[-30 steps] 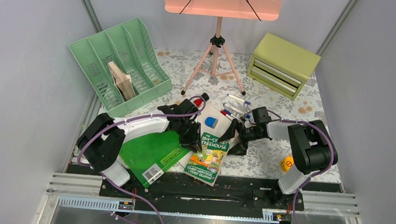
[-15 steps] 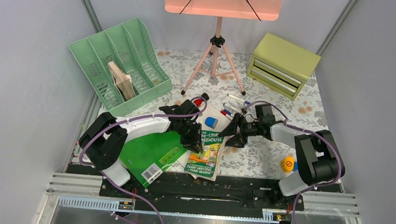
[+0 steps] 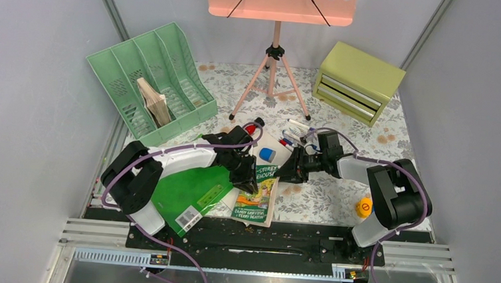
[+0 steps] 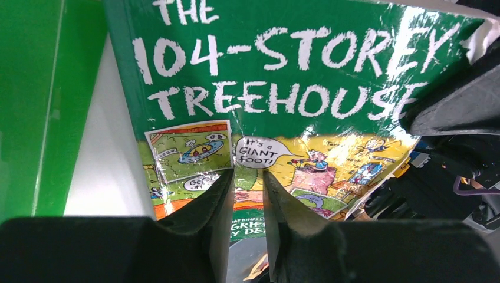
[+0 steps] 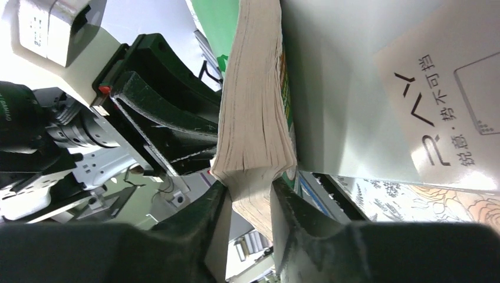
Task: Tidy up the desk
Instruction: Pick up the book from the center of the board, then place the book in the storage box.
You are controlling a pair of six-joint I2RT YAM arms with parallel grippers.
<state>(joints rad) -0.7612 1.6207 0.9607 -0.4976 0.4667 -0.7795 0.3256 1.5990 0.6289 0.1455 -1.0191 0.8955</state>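
Left end effector (image 4: pixel 247 178) over book, right end effector (image 5: pixel 249 188) pinches book (image 3: pixel 256 196), apparently tilted.

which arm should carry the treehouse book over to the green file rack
Left, probably. The left fingers are over the treehouse book, and the green file rack stands on that side. The right fingers grip its page edge, farther from the rack.
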